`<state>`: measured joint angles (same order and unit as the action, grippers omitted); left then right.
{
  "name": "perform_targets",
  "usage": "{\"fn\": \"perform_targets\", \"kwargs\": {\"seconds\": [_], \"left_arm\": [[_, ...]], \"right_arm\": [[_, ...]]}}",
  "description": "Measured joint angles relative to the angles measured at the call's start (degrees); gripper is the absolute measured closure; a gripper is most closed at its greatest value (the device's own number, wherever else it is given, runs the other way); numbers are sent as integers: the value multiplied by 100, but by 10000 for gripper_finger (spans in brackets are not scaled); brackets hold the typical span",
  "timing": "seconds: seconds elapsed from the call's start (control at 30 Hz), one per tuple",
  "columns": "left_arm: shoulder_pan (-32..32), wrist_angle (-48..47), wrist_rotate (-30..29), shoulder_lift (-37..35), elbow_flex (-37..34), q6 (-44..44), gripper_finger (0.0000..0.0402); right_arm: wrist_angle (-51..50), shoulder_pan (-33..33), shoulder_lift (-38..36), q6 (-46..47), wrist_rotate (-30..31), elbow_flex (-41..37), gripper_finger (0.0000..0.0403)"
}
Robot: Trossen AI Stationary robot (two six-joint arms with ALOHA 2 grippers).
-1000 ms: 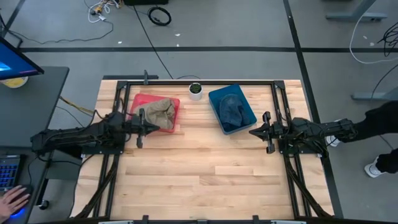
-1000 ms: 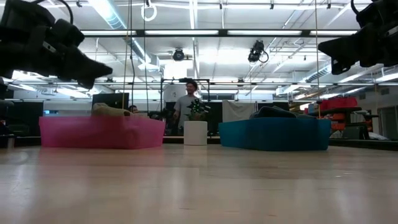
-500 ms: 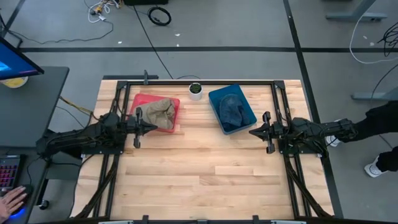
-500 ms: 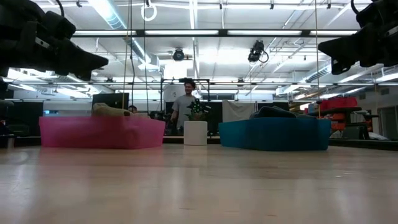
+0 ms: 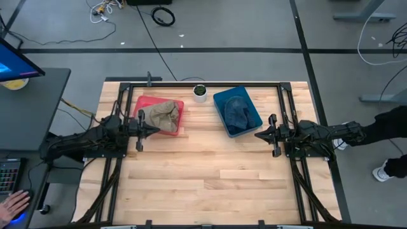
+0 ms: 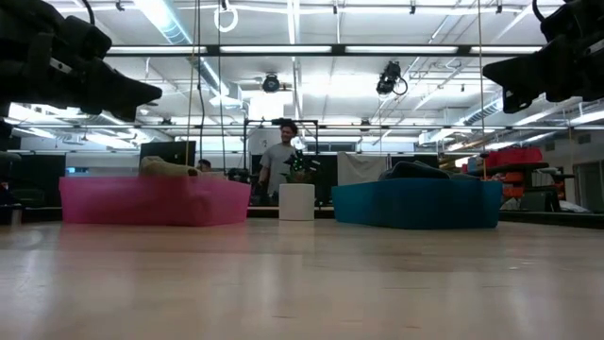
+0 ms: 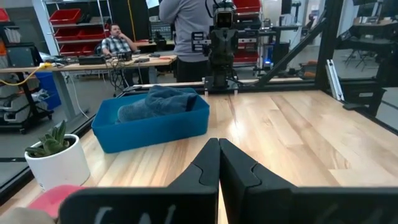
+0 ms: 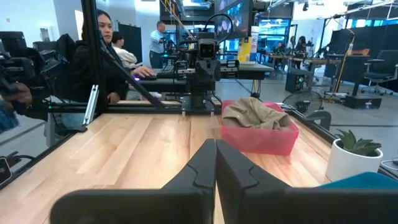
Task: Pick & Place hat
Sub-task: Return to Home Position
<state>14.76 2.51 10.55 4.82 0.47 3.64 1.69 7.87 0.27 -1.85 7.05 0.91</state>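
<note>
A tan hat [image 5: 162,114] lies in the pink bin [image 5: 144,104] at the table's far left; its top shows over the bin's wall [image 6: 165,166] and across the table [image 8: 258,113]. A blue hat [image 5: 237,113] lies in the blue bin [image 5: 219,100], also seen as a blue heap [image 7: 161,101]. My left gripper [image 5: 156,130] hovers shut above the table by the pink bin's near right corner. My right gripper [image 5: 257,135] hovers shut just right of the blue bin's near end. Neither touches anything.
A small white pot with a green plant [image 5: 200,92] stands at the far edge between the two bins. A black frame [image 5: 203,83] runs round the table. The near half of the wooden table [image 5: 210,184] is bare wood. People stand and sit in the room beyond.
My left gripper has barely moved from the pink bin's near right corner, staying shut. The right arm and both hats have kept still.
</note>
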Motion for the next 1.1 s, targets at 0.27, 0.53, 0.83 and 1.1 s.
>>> {"fn": "perform_targets", "kwargs": {"seconds": [0.27,0.53,0.83,1.1], "left_arm": [[0,97,7,2,-4,-146,399],[0,138,22,2,-4,-146,399],[0,178,20,2,-4,-148,399],[0,185,17,2,-4,-151,399]], "right_arm": [[-2,1,0,0,2,2,389],[0,1,0,2,2,4,389],[-2,-1,0,0,0,4,389],[0,-1,1,1,1,4,389]]}}
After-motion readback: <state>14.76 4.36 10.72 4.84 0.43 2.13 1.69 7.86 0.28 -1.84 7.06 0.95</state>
